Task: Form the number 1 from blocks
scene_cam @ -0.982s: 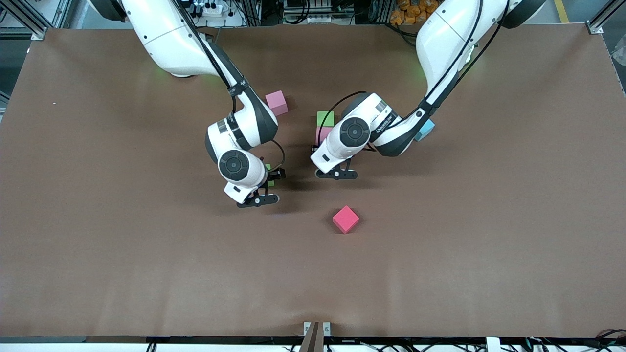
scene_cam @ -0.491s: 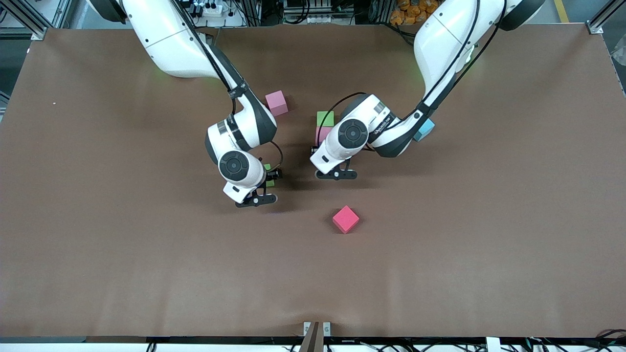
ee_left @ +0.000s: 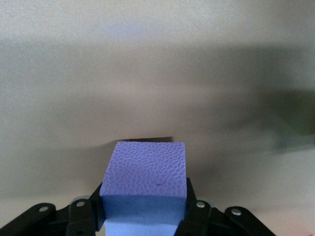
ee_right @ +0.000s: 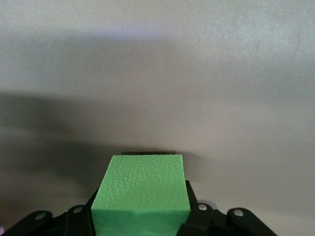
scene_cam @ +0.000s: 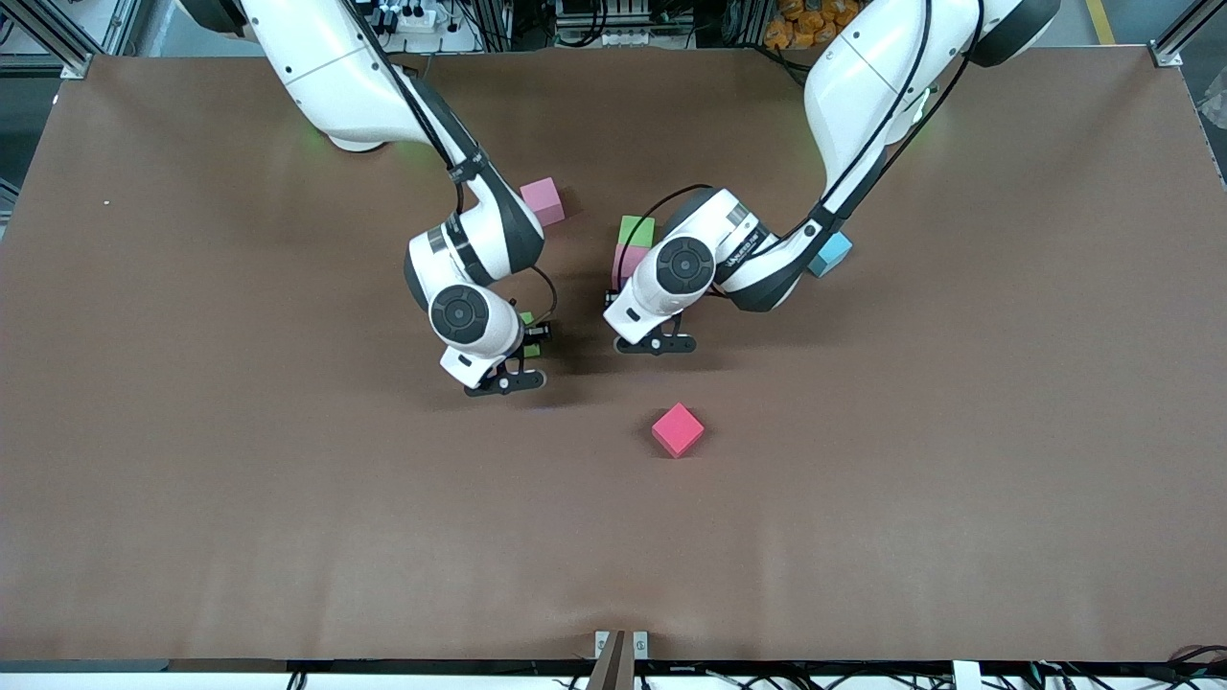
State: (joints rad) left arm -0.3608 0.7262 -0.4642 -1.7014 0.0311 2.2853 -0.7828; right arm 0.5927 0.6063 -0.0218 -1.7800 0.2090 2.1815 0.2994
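Note:
My right gripper (scene_cam: 532, 335) is shut on a green block (ee_right: 140, 187), low over the table's middle. Only slivers of that block (scene_cam: 526, 319) show under the hand in the front view. The left gripper (ee_left: 143, 209) is shut on a purple block (ee_left: 145, 169), also low over the table; in the front view the left hand (scene_cam: 661, 287) hides it. A second green block (scene_cam: 636, 231) lies on the table with a pink block (scene_cam: 628, 261) touching it, partly covered by the left hand. The red block (scene_cam: 678, 429) sits alone, nearer the front camera.
Another pink cube (scene_cam: 543, 201) stands beside the right forearm, farther from the front camera. A light blue cube (scene_cam: 830, 252) peeks out under the left forearm. The brown table (scene_cam: 288, 527) stretches wide toward the front camera.
The right gripper has drifted a little away from the front camera with its green block. The left hand has edged slightly toward the right arm's end. The touching green and pink blocks have shifted slightly; the other blocks on the table have not moved.

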